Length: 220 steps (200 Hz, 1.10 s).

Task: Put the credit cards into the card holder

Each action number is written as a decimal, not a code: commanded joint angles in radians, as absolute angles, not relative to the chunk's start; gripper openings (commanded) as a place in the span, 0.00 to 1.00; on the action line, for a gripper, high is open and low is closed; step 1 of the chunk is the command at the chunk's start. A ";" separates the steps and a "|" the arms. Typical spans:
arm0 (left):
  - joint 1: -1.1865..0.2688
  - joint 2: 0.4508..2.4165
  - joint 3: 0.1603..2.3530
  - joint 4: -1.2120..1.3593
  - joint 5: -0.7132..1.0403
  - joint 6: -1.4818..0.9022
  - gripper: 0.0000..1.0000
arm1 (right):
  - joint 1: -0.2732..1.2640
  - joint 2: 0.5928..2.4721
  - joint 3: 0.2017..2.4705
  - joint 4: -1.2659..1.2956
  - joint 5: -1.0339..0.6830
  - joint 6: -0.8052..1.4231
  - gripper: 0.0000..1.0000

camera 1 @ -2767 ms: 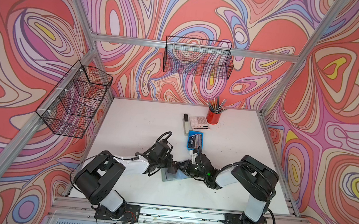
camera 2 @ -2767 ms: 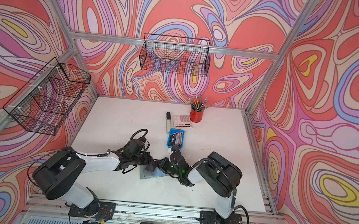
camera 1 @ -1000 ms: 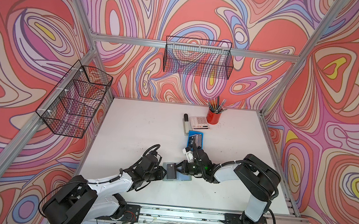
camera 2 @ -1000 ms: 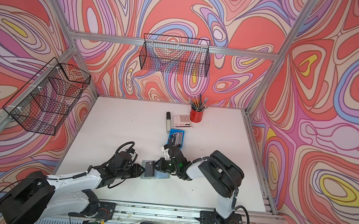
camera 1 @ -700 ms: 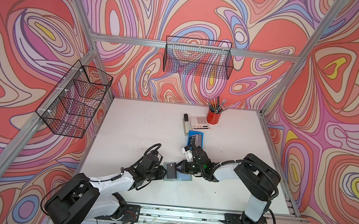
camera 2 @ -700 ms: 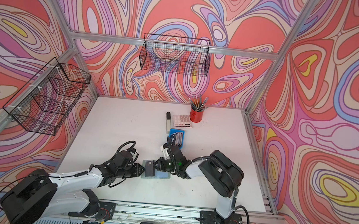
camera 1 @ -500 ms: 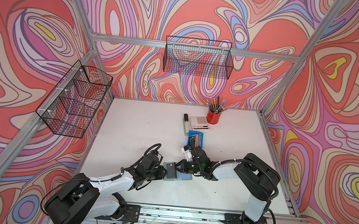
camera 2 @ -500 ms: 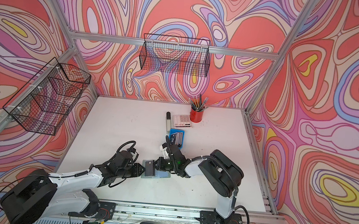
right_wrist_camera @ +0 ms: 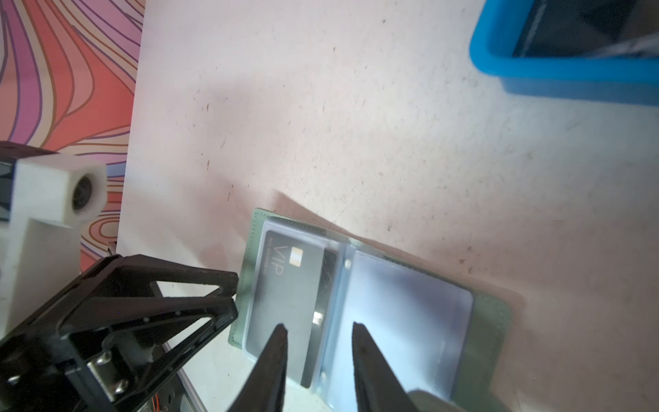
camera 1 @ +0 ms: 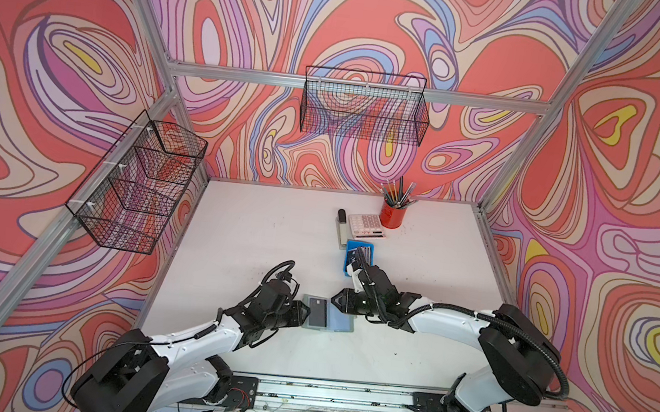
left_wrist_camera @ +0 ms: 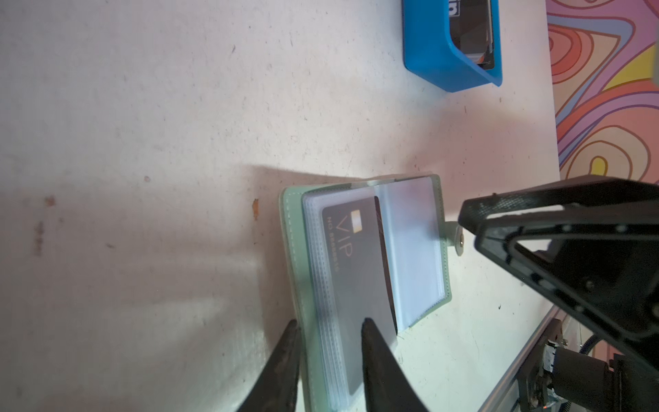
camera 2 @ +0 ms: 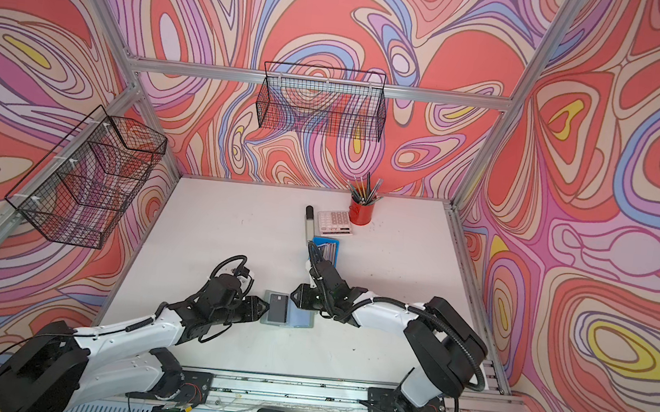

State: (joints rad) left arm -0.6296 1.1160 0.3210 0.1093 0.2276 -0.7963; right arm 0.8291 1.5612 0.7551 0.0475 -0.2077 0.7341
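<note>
- Card holder [left_wrist_camera: 410, 249] open, robot-side of blue tray [left_wrist_camera: 438, 53]; Vip card [left_wrist_camera: 356, 264] sleeved.
- L gripper [left_wrist_camera: 330, 321] part-open astride holder edge; R gripper [right_wrist_camera: 319, 325] part-open, empty.
- We reckon cards [left_wrist_camera: 470, 32] in tray light, stiff, slick: pinch an edge.

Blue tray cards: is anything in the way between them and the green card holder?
Nothing visible blocks the way. The table between the blue tray and the open card holder is bare. Only the right gripper hangs over that stretch, jaws apart. One sleeve page lies empty beside the VIP card.
</note>
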 commanded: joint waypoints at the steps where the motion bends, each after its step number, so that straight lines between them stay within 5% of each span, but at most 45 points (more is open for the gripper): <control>1: -0.635 1.119 0.343 0.088 0.214 -0.785 0.37 | 0.887 1.571 0.776 0.001 -0.133 0.733 0.33; 45: -0.635 1.142 0.321 0.111 0.186 -0.789 0.48 | 0.899 1.637 0.711 0.140 -0.150 0.795 0.37; 93: -0.635 1.195 0.320 0.133 0.189 -0.784 0.48 | 0.914 1.683 0.713 0.182 -0.153 0.805 0.35; 152: -0.635 1.206 0.331 0.095 0.165 -0.761 0.54 | 0.920 1.444 0.769 -0.226 0.263 0.755 0.38; 220: -0.635 1.217 0.331 0.112 0.184 -0.766 0.53 | 1.033 1.539 0.864 -0.366 0.423 0.760 0.38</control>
